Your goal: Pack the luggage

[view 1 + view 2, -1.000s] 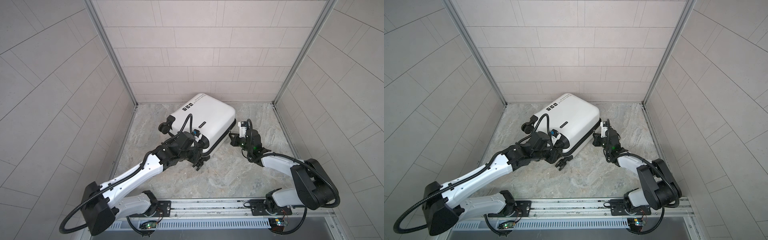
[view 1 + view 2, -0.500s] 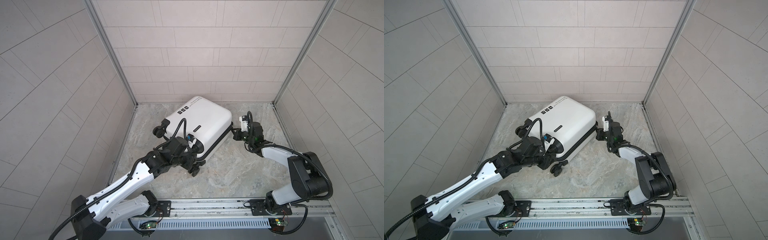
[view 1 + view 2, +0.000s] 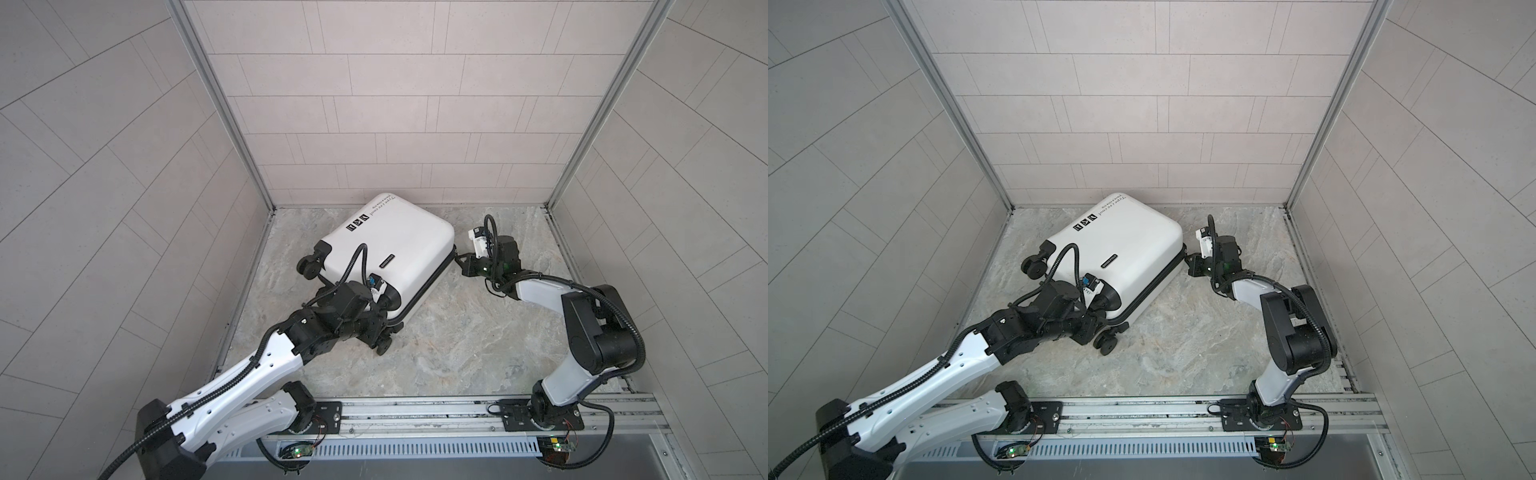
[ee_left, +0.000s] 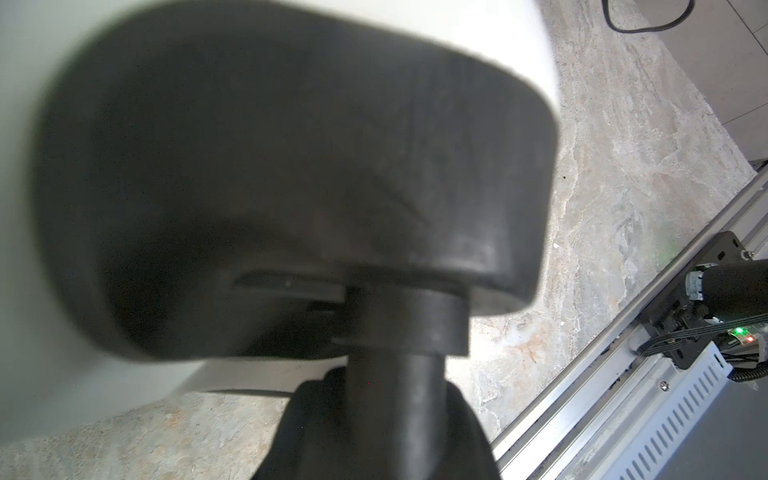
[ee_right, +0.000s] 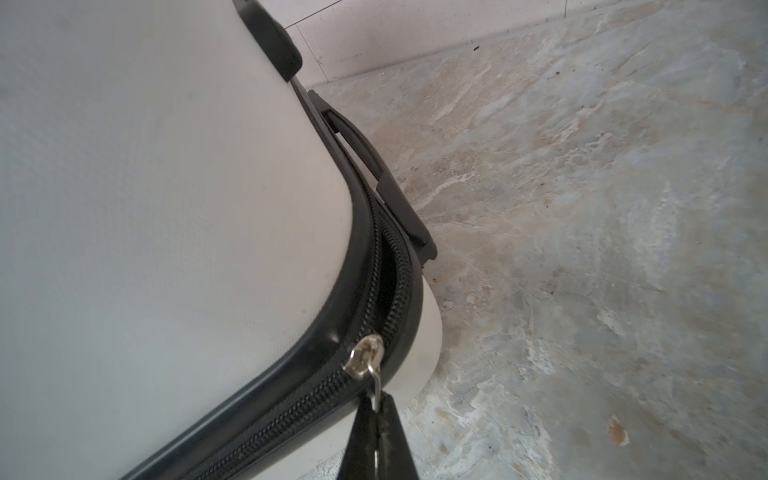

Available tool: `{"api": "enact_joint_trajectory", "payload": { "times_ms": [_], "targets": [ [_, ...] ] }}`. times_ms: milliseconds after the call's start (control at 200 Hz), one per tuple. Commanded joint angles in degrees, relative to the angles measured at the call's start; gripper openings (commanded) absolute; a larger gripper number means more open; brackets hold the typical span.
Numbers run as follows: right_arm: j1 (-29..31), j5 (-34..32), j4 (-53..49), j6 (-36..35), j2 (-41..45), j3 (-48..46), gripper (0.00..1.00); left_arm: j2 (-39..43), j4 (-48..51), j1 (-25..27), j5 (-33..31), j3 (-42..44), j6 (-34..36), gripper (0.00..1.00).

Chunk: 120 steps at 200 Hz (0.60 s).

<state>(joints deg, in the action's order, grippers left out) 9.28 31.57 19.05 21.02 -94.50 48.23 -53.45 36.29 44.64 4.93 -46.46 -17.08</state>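
White suitcase (image 3: 399, 245) lay flat on floor (image 3: 457, 332). Right end effector (image 5: 377, 409) clenched on zipper pull (image 5: 375, 384). Left end effector (image 3: 376, 318) at corner caster (image 4: 291, 166); could not tell its grip.

The luggage (image 3: 399, 249) carries three square icons (image 3: 358, 222) and unreadably small print (image 3: 380, 205).

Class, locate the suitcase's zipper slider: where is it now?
In the right wrist view, the zipper slider sits on a rounded corner of the luggage, its pull tab pinched by the right hand.

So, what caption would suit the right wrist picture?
Right gripper pinches the zipper pull at a corner of the partly zipped white suitcase.
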Motion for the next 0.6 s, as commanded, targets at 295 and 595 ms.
{"api": "enact_joint_trajectory", "payload": {
  "times_ms": [295, 595],
  "targets": [
    [-2.8, -7.9, -5.5, 1.6, 3.8, 0.2, 0.39, 4.8, 5.4, -2.2, -9.3, -6.4, -6.8, 0.87],
    [-5.1, -12.1, -10.3, 6.8, 8.0, 1.9, 0.52, 7.9, 7.1, -7.9, -9.4, -10.1, -13.0, 1.0]
  ]
}}
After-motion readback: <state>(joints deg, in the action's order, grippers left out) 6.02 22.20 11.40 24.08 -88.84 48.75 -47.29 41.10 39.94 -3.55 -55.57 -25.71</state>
